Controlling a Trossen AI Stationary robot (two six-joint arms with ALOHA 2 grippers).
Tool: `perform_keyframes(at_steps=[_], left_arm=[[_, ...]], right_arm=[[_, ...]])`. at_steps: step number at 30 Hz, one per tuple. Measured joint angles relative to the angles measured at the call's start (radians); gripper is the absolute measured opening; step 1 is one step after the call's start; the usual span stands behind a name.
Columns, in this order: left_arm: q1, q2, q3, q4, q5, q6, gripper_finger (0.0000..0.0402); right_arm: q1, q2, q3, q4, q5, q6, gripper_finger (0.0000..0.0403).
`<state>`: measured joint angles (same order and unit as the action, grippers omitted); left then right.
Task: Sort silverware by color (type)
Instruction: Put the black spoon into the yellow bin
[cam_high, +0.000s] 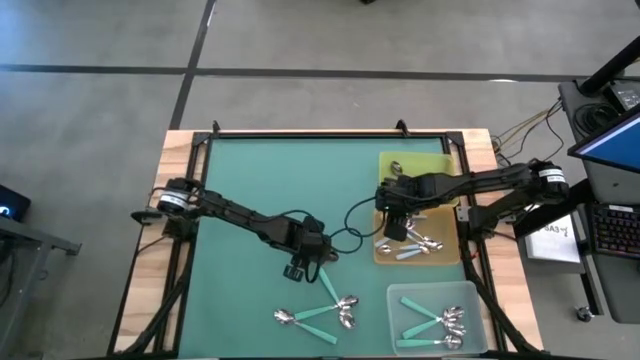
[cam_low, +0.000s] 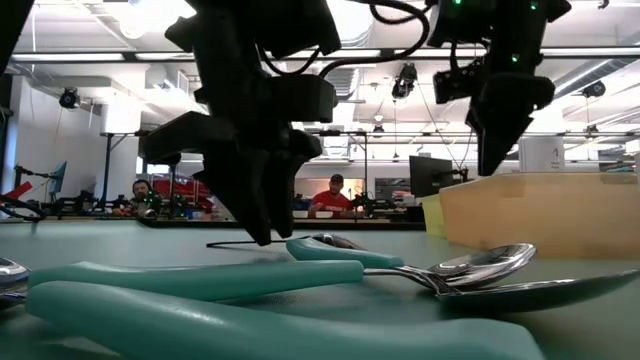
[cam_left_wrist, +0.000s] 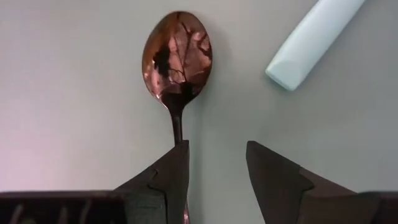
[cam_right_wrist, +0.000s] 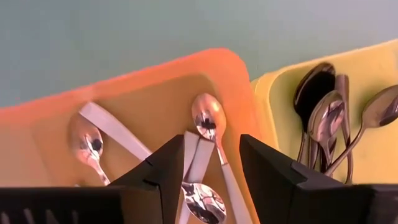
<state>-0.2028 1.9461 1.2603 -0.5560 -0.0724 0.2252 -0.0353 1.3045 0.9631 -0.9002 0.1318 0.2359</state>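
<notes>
My left gripper (cam_left_wrist: 214, 168) is open, low over the green mat near the table's middle (cam_high: 300, 268). A dark-handled spoon (cam_left_wrist: 177, 62) lies flat there; its handle runs under one finger. The end of a pale teal handle (cam_left_wrist: 311, 43) lies beside it. More teal spoons (cam_high: 325, 310) lie on the mat toward the near edge. My right gripper (cam_right_wrist: 211, 162) is open, pointing down above the orange tray (cam_high: 450, 252), which holds light blue spoons (cam_right_wrist: 208, 121). Dark spoons (cam_right_wrist: 323, 118) lie in the yellow tray (cam_right_wrist: 280, 87). My left gripper comes from above with its fingers along the dark spoon's handle (cam_left_wrist: 179, 134), which disappears beneath one finger (cam_left_wrist: 171, 174). I cannot tell whether that finger touches it. The spoon lies flat on the mat.
A clear tray (cam_high: 470, 295) at the near right corner holds several teal spoons (cam_high: 440, 322). The yellow tray (cam_high: 420, 160) sits on the far side of the orange one. A black cable (cam_high: 345, 235) crosses the mat between the arms. People sit in the room beyond (cam_low: 335, 195).
</notes>
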Motion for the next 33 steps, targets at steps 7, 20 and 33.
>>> perform_keyframes(at_steps=[7,20,33], left_arm=[[0.001,0.0,0.005,0.003,-0.021,0.012,0.0142],[0.05,0.006,-0.045,0.083,0.028,-0.04,0.0141],[0.096,0.052,-0.067,0.088,0.189,-0.333,0.0008]], right_arm=[[0.0,0.0,-0.053,0.001,0.0,0.0,0.0143],[0.0,0.001,-0.113,0.05,-0.001,0.104,0.0138],[0.0,0.001,-0.114,0.053,-0.001,0.186,0.0131]])
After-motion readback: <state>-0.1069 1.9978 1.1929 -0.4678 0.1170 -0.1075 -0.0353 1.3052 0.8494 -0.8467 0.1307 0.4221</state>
